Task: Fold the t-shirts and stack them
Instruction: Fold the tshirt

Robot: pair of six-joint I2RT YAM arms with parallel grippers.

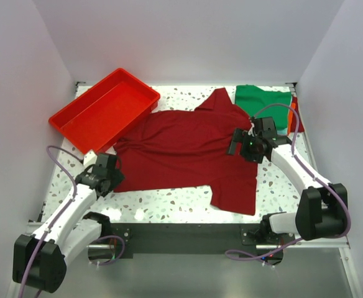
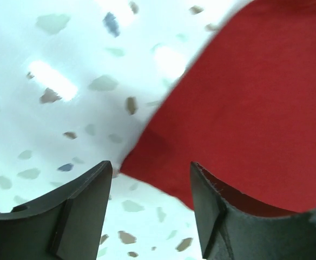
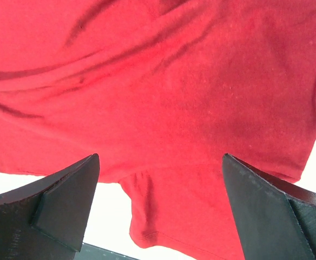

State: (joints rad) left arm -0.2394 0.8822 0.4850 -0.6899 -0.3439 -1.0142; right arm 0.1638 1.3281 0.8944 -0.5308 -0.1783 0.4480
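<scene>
White speckled terrazzo desk (image 1: 169, 200), glossy, bright glare patches (image 2: 52, 81) in left wrist view. Plain pale grey walls (image 1: 188, 37) enclose back, left, right. Black rail (image 1: 181, 239) along near edge.

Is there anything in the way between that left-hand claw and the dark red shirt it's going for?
Nothing visible. The left gripper sits right at the maroon t-shirt's near-left corner, its jaws apart with that corner lying between them on the table. The red tray stands farther back, not between them.
</scene>
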